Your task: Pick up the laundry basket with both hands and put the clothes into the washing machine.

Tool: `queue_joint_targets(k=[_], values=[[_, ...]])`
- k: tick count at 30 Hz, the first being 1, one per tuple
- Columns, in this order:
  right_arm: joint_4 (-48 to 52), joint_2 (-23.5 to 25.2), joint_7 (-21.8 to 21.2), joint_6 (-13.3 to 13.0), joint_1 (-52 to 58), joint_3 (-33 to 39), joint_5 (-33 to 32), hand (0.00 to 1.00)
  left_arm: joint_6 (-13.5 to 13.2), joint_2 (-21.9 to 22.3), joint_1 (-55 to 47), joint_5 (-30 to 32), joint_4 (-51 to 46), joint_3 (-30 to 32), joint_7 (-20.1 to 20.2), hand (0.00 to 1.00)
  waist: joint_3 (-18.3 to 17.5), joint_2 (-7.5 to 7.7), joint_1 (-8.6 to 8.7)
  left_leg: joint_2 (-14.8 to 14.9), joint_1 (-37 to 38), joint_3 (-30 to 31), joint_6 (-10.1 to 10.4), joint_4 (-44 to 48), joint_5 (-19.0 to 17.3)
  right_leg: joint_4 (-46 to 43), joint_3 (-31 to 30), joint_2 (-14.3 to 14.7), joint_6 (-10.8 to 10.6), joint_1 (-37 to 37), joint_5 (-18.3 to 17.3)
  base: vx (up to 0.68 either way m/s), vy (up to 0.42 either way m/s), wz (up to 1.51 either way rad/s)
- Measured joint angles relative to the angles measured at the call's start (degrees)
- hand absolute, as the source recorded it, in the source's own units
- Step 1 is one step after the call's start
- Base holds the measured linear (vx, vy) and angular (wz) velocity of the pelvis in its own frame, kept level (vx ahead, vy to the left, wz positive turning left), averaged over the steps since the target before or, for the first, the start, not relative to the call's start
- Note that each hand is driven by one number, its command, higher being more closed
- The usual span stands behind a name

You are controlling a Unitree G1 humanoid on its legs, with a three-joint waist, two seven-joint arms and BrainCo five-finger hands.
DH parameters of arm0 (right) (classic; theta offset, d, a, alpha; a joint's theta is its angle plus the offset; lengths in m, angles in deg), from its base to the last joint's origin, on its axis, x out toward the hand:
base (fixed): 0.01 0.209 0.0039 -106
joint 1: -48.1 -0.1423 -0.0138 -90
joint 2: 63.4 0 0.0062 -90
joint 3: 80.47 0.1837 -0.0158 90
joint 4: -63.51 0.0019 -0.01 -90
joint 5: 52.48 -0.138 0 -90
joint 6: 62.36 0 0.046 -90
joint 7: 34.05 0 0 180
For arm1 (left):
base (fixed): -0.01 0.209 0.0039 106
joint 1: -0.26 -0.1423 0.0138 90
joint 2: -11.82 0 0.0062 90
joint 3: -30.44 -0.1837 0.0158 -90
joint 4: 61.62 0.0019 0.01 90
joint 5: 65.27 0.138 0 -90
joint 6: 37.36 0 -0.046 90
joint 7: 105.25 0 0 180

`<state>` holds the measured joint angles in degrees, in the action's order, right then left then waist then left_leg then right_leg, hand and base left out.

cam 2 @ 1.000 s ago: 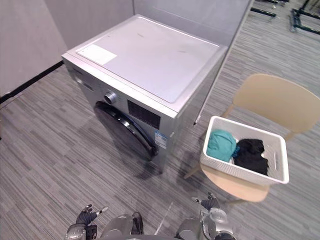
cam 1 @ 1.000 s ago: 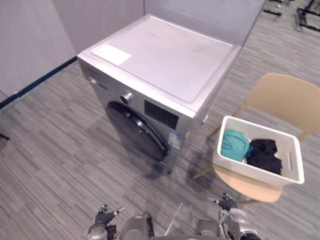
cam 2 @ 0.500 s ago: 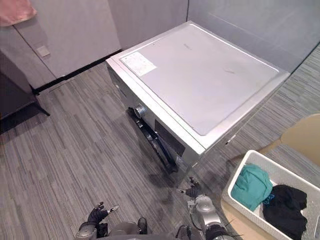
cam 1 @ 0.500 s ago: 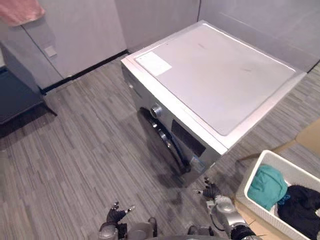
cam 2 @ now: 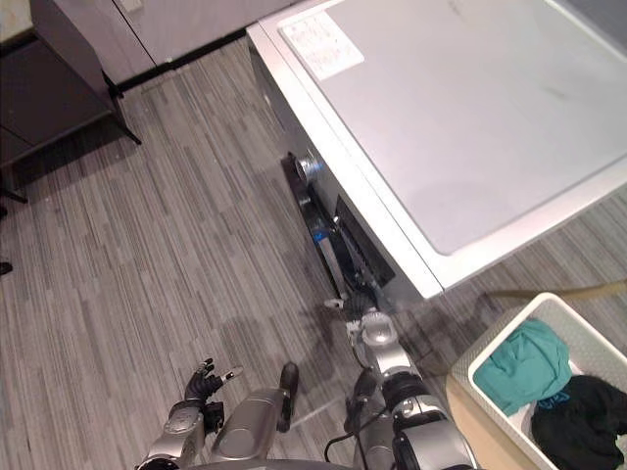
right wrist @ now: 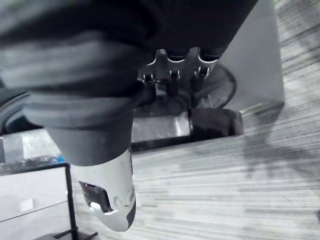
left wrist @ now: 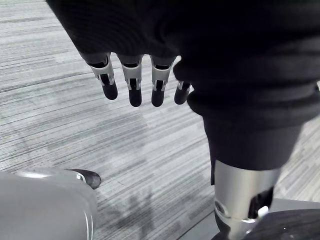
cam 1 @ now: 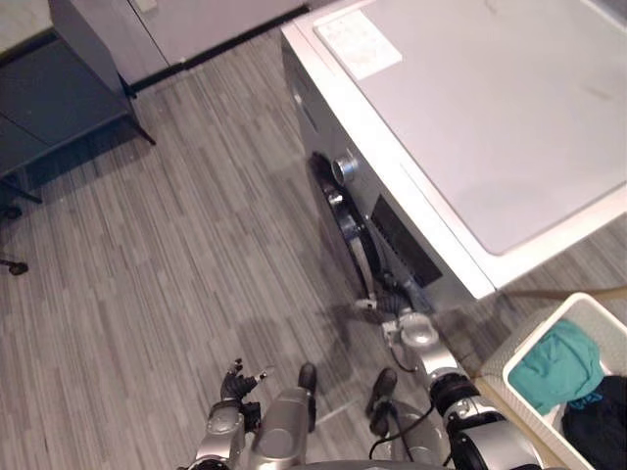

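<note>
- Two hands were recorded: the right hand [cam 1: 400, 315], fingers [right wrist: 172, 67] straight, was held at the dark round door [cam 1: 345, 230] of the silver front-loading washing machine [cam 1: 490, 127]; contact could not be confirmed.
- Left hand [cam 1: 235, 380]: low, relaxed, nothing held.
- White perforated plastic laundry basket [cam 2: 505, 333], clothes [cam 1: 554, 360] inside, was found beside the machine, untouched.
- Door-opening was judged the step in hand: fingertips should be hooked behind the door's free edge and drawn along its hinge arc.

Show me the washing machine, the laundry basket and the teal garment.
washing machine [cam 1: 490, 117], left eye view, its flat top.
laundry basket [cam 1: 542, 335], left eye view, its white rim.
teal garment [cam 1: 554, 364], left eye view, middle of the cloth.
</note>
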<state>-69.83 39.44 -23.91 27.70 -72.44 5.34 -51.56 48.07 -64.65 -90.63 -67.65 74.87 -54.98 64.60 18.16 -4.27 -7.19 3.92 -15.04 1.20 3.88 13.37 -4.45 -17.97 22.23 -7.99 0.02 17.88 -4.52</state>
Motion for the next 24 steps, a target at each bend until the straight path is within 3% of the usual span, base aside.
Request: queue_joint_targets(k=[3, 10, 14, 17, 18, 19, 22, 24], values=[[0.94, -1.46, 1.31, -0.47, -5.26, 0.39, -1.71, 0.00, -0.19, -0.30, 0.93, -0.56, 0.10, -0.07, 0.03, 0.00, 2.31, 0.92, -1.24, -0.73, -1.44, -0.64, 0.03, -0.23, -0.37, -2.85, -0.14, -1.55, -0.07, 2.57, -0.44, -0.23, 0.039, 0.09], [0.72, -0.17, 2.35, -1.08, -9.77, -3.69, -7.00, 0.00, -0.20, -0.92, 2.30, -2.18, 0.03, -1.77, 0.00, 0.00, 3.44, 0.86, -1.91, -1.19, -4.19, 0.47, 0.25, -0.36, 1.35, -2.92, 1.83, -2.52, 0.38, 4.21, 0.62, -0.08, 0.009, 0.13], [-0.23, 0.02, 2.47, -1.08, -13.99, -5.33, -9.95, 0.00, -0.28, -0.62, 6.32, -2.20, -1.59, -5.04, -0.01, 0.00, 3.56, 0.67, -2.94, -1.21, -6.53, 4.87, 1.57, -0.30, 2.37, -3.50, 6.20, -2.63, 1.17, 4.32, 0.06, 0.00, -0.060, 0.40], [-2.99, 0.04, 4.47, -0.46, -20.12, -5.14, -12.28, 0.00, -0.59, -0.03, 9.27, -2.19, -3.94, -7.80, -0.11, 0.00, 3.70, 0.40, -3.88, -2.08, -8.87, 11.14, 3.00, -0.80, 3.66, -6.88, 12.60, -4.60, 1.49, 4.49, -3.74, -0.03, -0.120, 1.01], [-2.98, 0.04, 4.59, -0.45, -20.87, -5.13, -12.55, 0.00, -0.62, 0.16, 9.90, -2.20, -4.12, -8.35, -0.13, 0.00, 3.73, 0.35, -4.82, -2.13, -9.20, 11.96, 3.38, -1.09, 3.90, -7.47, 13.51, -4.82, 1.57, 4.68, -4.37, -0.02, -0.122, 1.08], [-2.51, -0.06, 4.64, -0.48, -23.55, -5.10, -13.97, 0.00, -0.66, 1.16, 11.34, -2.20, -4.64, -9.30, -0.14, 0.00, 4.25, -0.64, -6.77, -2.39, -9.73, 14.20, 3.84, -2.55, 5.02, -9.16, 16.09, -5.67, 1.69, 4.85, -6.00, -0.01, -0.107, 0.80], [1.09, 0.02, 4.21, -1.59, -32.39, -5.94, -14.60, 0.00, -0.77, 3.43, 12.22, -2.21, -7.70, -10.52, -0.30, 0.00, 5.41, -2.82, -9.74, -3.03, -10.61, 18.10, 4.85, -5.66, 8.56, -13.35, 20.33, -8.02, 2.90, 5.88, -9.01, 0.00, -0.222, 0.89], [3.68, -0.10, 4.15, -2.51, -35.59, -7.15, -14.57, 0.00, -0.78, 3.78, 12.24, -2.24, -8.22, -10.79, -0.35, 0.00, 5.49, -2.90, -10.94, -2.97, -11.12, 19.50, 5.41, -6.55, 9.10, -14.54, 21.73, -8.47, 3.09, 6.24, -10.07, 0.02, -0.170, 0.50]])
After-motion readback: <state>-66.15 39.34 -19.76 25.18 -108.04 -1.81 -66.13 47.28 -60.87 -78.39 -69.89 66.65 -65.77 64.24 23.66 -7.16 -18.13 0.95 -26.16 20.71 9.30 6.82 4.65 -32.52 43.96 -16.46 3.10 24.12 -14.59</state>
